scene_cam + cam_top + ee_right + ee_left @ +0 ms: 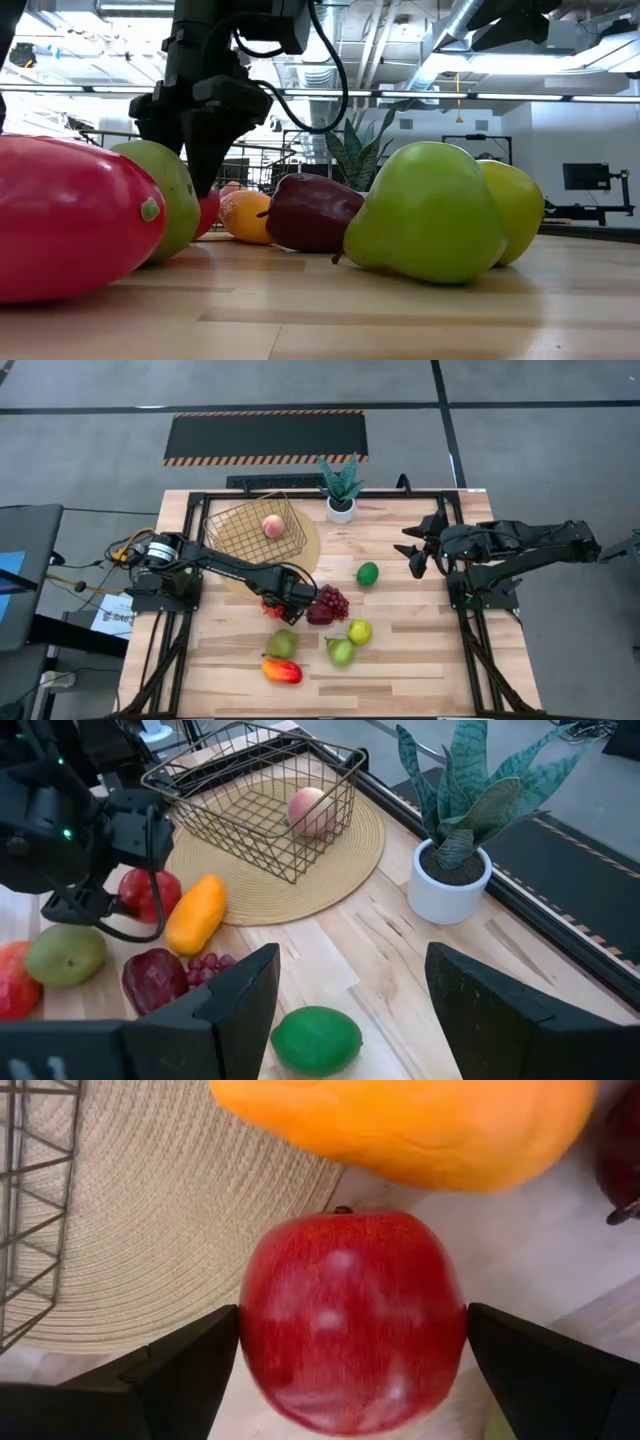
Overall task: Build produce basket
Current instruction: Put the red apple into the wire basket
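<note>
The gold wire basket [255, 530] stands on a round woven mat [305, 555] at the far left and holds a pink peach [272, 526]. My left gripper [283, 603] is down at the mat's near edge, around a red apple [350, 1320] that lies beside an orange mango [420, 1130]. The rest of the produce lies on the table nearby: purple grapes [333, 600], a dark red apple [320, 615], a lime [368, 573], a yellow-green apple [360, 631], a green pear [341, 651], another green fruit [281, 644] and a red-orange mango [282, 671]. My right gripper [412, 555] is open and empty at the right, above the table. My left gripper has the red apple between its two fingers, which lie against two opposite sides [250, 1330] of it at its widest part. The fingers come from above, pointing down. The apple's stem end faces the mango. Whether the apple still rests on the table, I cannot tell.
A spiky green plant in a white pot [341, 510] stands at the far edge right of the basket. The mango and the dark red apple [155, 978] lie close beside my left gripper. Bare wood lies on the right half of the table [430, 640].
</note>
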